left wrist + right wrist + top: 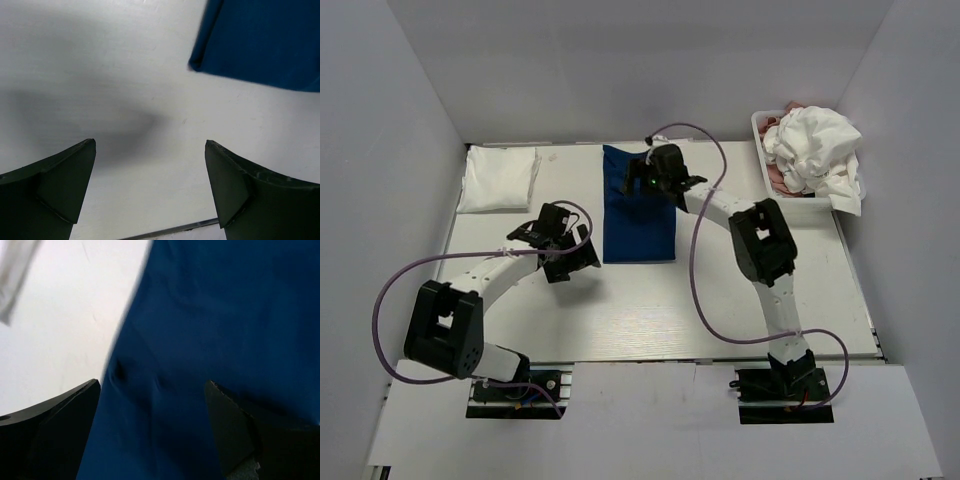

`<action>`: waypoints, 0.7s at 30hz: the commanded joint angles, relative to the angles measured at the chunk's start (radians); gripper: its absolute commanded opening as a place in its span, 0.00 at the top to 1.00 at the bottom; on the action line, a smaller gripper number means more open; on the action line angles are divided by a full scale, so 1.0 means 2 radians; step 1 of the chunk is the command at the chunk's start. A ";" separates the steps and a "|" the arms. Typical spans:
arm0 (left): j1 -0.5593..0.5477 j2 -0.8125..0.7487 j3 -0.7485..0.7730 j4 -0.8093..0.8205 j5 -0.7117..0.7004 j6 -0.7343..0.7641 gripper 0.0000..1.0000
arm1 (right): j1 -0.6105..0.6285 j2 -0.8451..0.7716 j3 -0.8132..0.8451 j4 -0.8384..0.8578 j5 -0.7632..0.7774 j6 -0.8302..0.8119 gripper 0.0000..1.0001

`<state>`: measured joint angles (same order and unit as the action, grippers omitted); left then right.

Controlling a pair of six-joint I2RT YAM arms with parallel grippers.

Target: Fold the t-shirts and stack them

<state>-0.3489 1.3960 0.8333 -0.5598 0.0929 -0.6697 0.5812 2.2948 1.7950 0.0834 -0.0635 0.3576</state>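
One basket (798, 207), white t-shirts (815, 145), perhaps pink

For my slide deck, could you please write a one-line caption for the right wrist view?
The open right gripper poised over the blue t-shirt lying on the white table.

navy blue t-shirt (638, 215), white table (720, 300)

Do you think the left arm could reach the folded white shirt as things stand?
Probably yes: the open, empty left gripper hangs near the white shirt, with only bare table between them.
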 commanded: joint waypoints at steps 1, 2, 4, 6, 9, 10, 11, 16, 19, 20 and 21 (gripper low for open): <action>-0.001 0.022 0.032 0.031 0.002 0.017 0.00 | 0.000 -0.138 -0.093 0.030 -0.017 -0.002 0.10; -0.001 0.031 0.040 0.047 0.008 0.017 0.00 | 0.000 -0.161 -0.187 0.048 -0.012 0.007 0.10; -0.001 0.059 0.047 0.070 0.032 0.022 0.00 | -0.003 -0.249 -0.255 0.076 0.003 0.049 0.10; -0.006 0.083 0.051 0.093 0.049 0.027 0.00 | -0.005 -0.287 -0.372 0.101 0.028 0.079 0.10; -0.006 0.132 0.073 0.093 0.061 0.033 0.00 | -0.007 -0.367 -0.459 0.106 0.029 0.092 0.10; -0.006 0.143 0.078 0.088 0.067 0.033 0.00 | -0.008 -0.376 -0.472 0.098 0.030 0.090 0.10; -0.010 0.157 0.083 0.088 0.067 0.033 0.00 | -0.009 -0.378 -0.475 0.062 0.030 0.090 0.10; -0.010 0.188 0.083 0.102 0.067 0.037 0.35 | -0.011 -0.374 -0.497 0.050 0.051 0.100 0.10; -0.016 0.208 0.078 0.116 0.079 0.037 0.49 | -0.012 -0.357 -0.488 0.046 0.053 0.099 0.10; -0.021 0.213 0.078 0.116 0.087 0.037 0.57 | -0.011 -0.342 -0.488 0.044 0.052 0.099 0.10; -0.021 0.213 0.078 0.116 0.092 0.037 0.63 | -0.011 -0.340 -0.484 0.044 0.052 0.100 0.10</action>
<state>-0.3717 1.7786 1.0065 -0.3168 0.2478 -0.6086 0.5629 1.5887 0.8059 0.1673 0.0200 0.5446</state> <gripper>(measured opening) 0.394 0.903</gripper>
